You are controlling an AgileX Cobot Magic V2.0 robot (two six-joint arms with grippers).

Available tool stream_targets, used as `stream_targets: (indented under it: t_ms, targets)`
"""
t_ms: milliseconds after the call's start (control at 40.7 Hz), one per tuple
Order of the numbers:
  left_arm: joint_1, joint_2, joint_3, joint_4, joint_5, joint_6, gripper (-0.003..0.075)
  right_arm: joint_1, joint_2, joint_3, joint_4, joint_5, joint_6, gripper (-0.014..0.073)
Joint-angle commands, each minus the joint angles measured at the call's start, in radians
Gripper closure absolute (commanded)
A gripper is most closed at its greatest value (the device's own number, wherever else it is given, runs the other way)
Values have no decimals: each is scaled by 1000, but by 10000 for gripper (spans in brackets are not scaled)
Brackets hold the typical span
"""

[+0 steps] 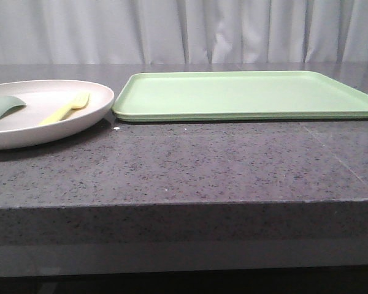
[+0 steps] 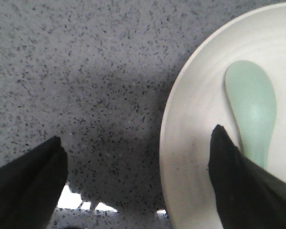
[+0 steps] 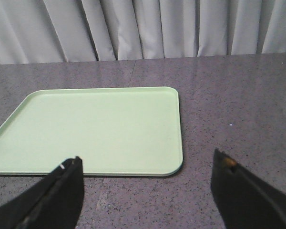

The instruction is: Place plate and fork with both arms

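Note:
The cream-white plate (image 1: 37,122) rests on the counter at the far left of the front view. On it lies the small pale-yellow fork (image 1: 64,109). My left gripper (image 2: 136,143) hangs open above the plate's rim (image 2: 174,143), one finger over the plate (image 2: 238,181) and the other over bare counter, holding nothing. My right gripper (image 3: 147,164) stands open over the counter in front of the light-green tray's near edge, empty. Neither gripper shows in the front view.
A pale teal spoon (image 2: 251,107) lies on the plate beside the fork (image 1: 3,107). The flat light-green tray (image 1: 245,95) (image 3: 93,129) sits to the right of the plate, close to its rim. Grey curtains hang behind the speckled counter (image 1: 190,165).

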Motion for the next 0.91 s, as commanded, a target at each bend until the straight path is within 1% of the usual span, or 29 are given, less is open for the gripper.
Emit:
stream_targets:
  t_ms: [0, 98, 197, 295, 418, 516, 836, 885]
  targets:
    - [2, 7, -36, -18, -34, -11, 144, -3, 11, -36, -2, -69, -7, 18]
    - [2, 37, -36, -18, -39, -11, 146, -3, 11, -36, -2, -69, -7, 18]
    - [2, 56, -36, -18, -40, -11, 167, -3, 11, -36, -2, -69, -7, 18]
    - [2, 65, -36, -18, -40, -11, 204, -3, 11, -36, -2, -69, -7, 18]
    - [2, 65, -36, -18, -40, -11, 274, -3, 11, -36, -3, -69, -7, 18]
    - [2, 65, -36, -19, -40, -11, 359, -3, 11, -36, -3, -69, -7, 18]
    - [2, 65, -36, -21, -46, -11, 740, -3, 11, -36, -3, -69, -7, 18]
    - [2, 65, -36, -23, -46, -11, 738, -3, 11, -36, -3, -69, -7, 18]
